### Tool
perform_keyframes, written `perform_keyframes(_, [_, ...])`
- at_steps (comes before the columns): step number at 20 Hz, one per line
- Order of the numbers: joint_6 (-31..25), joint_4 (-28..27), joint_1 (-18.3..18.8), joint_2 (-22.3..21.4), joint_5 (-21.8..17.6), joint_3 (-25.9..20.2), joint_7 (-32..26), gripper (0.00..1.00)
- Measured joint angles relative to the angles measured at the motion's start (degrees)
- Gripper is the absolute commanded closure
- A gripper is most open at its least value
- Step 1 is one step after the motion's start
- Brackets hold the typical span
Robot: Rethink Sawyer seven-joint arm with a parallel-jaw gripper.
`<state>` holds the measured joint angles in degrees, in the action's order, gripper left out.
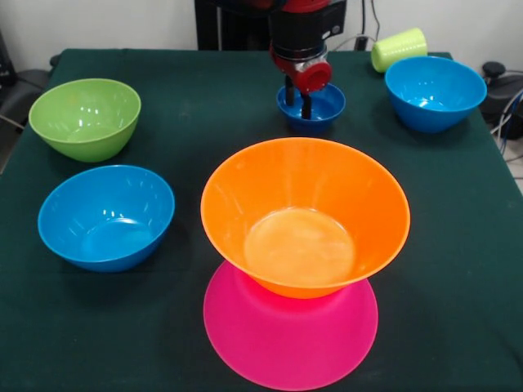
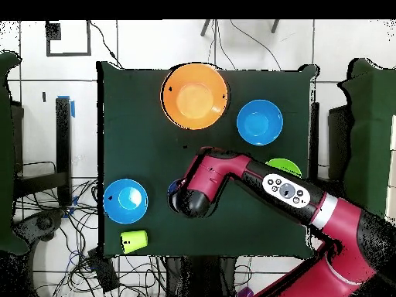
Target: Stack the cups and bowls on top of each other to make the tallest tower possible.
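Note:
The tower stands at the front middle: a big orange bowl (image 1: pixel 304 214) (image 2: pixel 195 96) sits upright on an upturned pink bowl (image 1: pixel 290 339). At the back middle rests the small dark-blue bowl (image 1: pixel 320 109) (image 2: pixel 173 186). My gripper (image 1: pixel 297 102) (image 2: pixel 182 203) hangs right over it, open, with both fingers (image 1: pixel 306 108) dipping inside the bowl. Three medium bowls stand apart: green (image 1: pixel 84 117) (image 2: pixel 285 165), blue (image 1: pixel 106 216) (image 2: pixel 260 122) and blue (image 1: pixel 435 91) (image 2: pixel 125 201). A yellow-green cup (image 1: pixel 399 47) (image 2: pixel 134 241) lies on its side.
The dark green table (image 1: pixel 188 98) ends close behind the cup. Cables trail on the floor (image 2: pixel 54 224) off the table's side in the overhead view. The arm (image 2: pixel 255 182) reaches across the table and covers part of the green bowl there.

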<state>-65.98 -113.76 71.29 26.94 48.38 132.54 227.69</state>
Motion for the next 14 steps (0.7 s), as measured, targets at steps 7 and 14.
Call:
perform_keyframes(7, [1.93,1.34,0.00,-0.15,0.00,0.16,0.00,0.00])
perform_keyframes(14, [2.50,1.70,-0.01,-0.55,0.02,0.25,0.00,0.00])
